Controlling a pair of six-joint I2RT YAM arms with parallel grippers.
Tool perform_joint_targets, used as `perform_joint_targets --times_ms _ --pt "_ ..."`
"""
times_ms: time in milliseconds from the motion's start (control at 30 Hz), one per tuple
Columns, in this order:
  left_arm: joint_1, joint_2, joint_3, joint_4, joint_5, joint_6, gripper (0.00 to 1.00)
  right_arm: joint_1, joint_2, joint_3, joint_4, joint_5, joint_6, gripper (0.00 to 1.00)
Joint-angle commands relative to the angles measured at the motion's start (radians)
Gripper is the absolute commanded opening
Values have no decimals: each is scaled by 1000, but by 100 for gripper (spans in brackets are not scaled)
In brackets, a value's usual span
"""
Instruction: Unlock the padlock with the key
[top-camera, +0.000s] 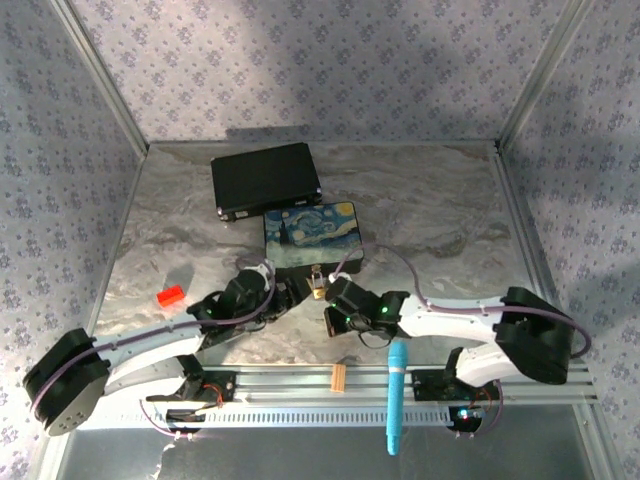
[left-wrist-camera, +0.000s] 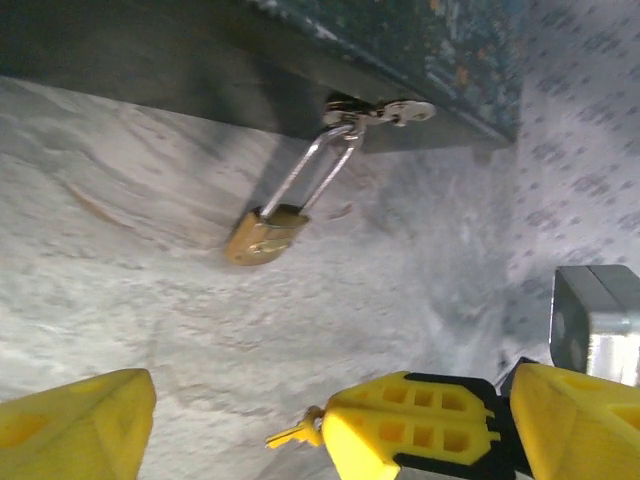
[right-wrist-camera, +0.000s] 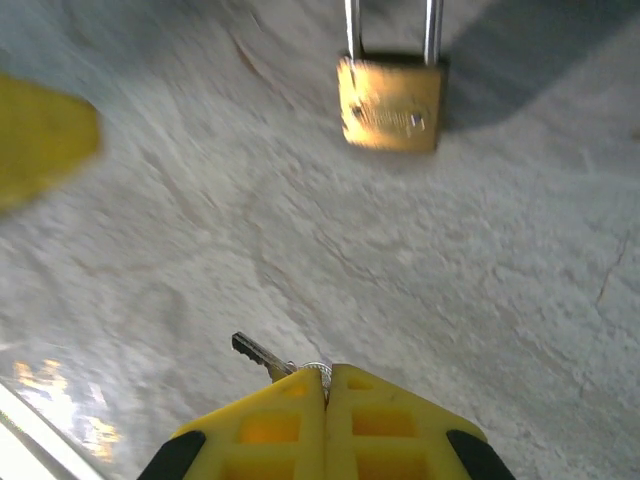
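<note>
Yellow ribbed fingers of the right gripper sit closest in the right wrist view. They are pressed flat together on the bow of the slim, dull-metal key, whose blade juts out sideways past the fingertips. Pinching it by the bow leaves the whole blade free to enter a lock, which is presumably the reason for this hold. Ahead, well apart from the key tip, lies the small brass-gold padlock. Its broad face is turned up, and both legs of its thin silver shackle are seated in the body, so it looks locked.

From the left wrist view the shackle runs through the metal clasp on the front of the dark, painted box. The padlock body rests tilted on the grey marbled table, tethered there and able to swing only a little. The left gripper is spread wide and holds nothing, with one yellow finger at each lower corner of its view and the key-carrying fingers low between them. Its open stance facing the padlock suggests it is placed to steady the brass body while the key goes in (a loose lock would simply slide away from the push).

The keyhole cannot be made out. It is likely on the bottom edge facing the right gripper. Since the blade points off to the side of the padlock, the wrist will probably need to turn before insertion, so the task seems at the approach stage.
</note>
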Motion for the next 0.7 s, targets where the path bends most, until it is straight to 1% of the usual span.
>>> perform_joint_targets --times_ms 0,67,100,167,267,367,433,467,500,667 --pt "-50 19 -51 197 -145 -234 86 -30 -66 -25 90 -45 26 0" --pt "-72 38 -79 261 -199 -354 85 -46 -98 -31 119 -38 37 0" --pt "-79 42 -84 277 -216 -384 84 -51 -109 -31 127 -32 39 0" --pt "-85 39 -71 272 -229 -415 81 -57 -121 -24 146 -16 40 0" --pt "-93 31 -42 240 -240 -424 76 -53 -114 -5 163 -8 44 0" --pt "-96 34 -36 252 -247 -444 65 -35 -97 1 202 7 57 0" --pt "-96 36 -29 237 -247 -447 48 -30 -90 2 220 15 61 0" --pt "-97 36 -23 217 -242 -449 42 -28 -91 0 231 22 65 0" --pt "-98 36 -21 206 -240 -454 40 -27 -91 -1 239 23 69 0" --pt "-104 35 -23 199 -249 -463 39 -27 -71 16 227 23 66 0"
